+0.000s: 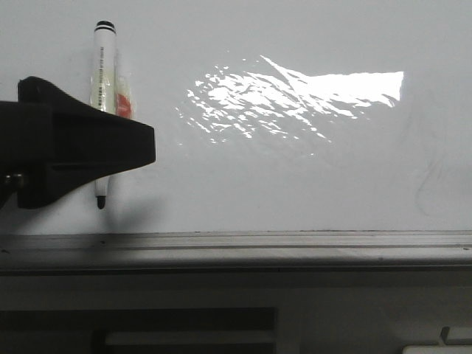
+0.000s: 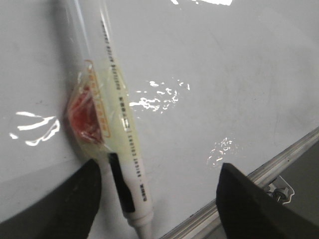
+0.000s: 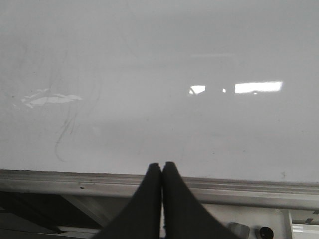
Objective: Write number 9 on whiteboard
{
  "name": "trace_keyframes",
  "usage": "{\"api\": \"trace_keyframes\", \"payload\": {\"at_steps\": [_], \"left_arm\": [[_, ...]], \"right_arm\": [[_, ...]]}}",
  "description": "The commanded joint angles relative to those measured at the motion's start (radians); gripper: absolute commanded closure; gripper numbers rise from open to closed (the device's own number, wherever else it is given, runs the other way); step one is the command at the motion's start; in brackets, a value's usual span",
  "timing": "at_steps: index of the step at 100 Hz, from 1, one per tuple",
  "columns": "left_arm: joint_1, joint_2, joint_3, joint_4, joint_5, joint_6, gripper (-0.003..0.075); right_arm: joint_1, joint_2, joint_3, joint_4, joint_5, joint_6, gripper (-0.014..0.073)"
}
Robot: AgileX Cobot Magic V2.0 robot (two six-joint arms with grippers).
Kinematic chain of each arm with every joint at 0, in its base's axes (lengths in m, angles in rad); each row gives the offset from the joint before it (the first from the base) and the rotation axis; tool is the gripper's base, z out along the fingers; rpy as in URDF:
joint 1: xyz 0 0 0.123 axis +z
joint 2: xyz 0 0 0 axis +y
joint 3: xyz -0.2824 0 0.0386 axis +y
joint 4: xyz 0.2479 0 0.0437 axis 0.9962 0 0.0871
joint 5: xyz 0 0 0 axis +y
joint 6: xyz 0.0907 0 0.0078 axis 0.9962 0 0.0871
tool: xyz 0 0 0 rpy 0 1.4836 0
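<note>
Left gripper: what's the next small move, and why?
Probably lower the left gripper and close on the marker. The marker lies uncapped on the whiteboard, its barrel between the open fingers, not yet gripped. No 9 is written yet; only a faint smudge shows. The right gripper sits shut near the rail.

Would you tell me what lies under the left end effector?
The marker lies on the whiteboard beneath the open left end effector; in the front view its middle is hidden.
</note>
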Motion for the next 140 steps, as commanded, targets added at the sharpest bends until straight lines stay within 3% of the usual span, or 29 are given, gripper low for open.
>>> {"api": "trace_keyframes", "payload": {"at_steps": [1,17,32,43,68,92,103,115,123,140], "left_arm": [[-0.004,0.007,-0.023,-0.027,-0.036,-0.026,0.0288],[-0.004,0.017,-0.023,-0.036,-0.03,-0.027,0.0364],[-0.004,0.019,-0.023,-0.119,-0.029,-0.027,0.0587],[-0.004,0.019,-0.023,-0.114,-0.035,-0.027,0.0741],[-0.004,0.013,-0.023,-0.015,-0.039,-0.027,0.0741],[-0.004,-0.1,-0.032,0.163,0.011,-0.046,0.0741],[-0.004,-0.188,-0.098,0.26,0.273,-0.046,0.0741],[-0.016,-0.265,-0.185,0.512,0.534,-0.046,0.0741],[-0.027,-0.303,-0.202,0.644,0.559,-0.046,0.0741],[-0.07,-0.317,-0.202,0.829,0.544,-0.046,0.0741]], "right_arm": [[-0.002,0.015,-0.032,0.009,-0.071,-0.005,0.0655],[-0.002,0.015,-0.032,0.009,-0.071,-0.005,0.0655],[0.007,0.015,-0.032,0.009,-0.085,-0.005,0.0655],[0.069,0.015,-0.032,0.011,-0.104,-0.005,0.0655],[0.248,0.055,-0.072,0.011,0.017,-0.019,0.0655],[0.422,0.216,-0.219,0.065,0.034,-0.195,0.0648],[0.519,0.315,-0.291,0.135,0.015,-0.261,0.0544],[0.607,0.409,-0.365,0.138,0.004,-0.294,0.0368],[0.646,0.467,-0.389,0.138,-0.039,-0.295,0.0302],[0.724,0.569,-0.393,0.138,-0.159,-0.323,0.0298]]}}
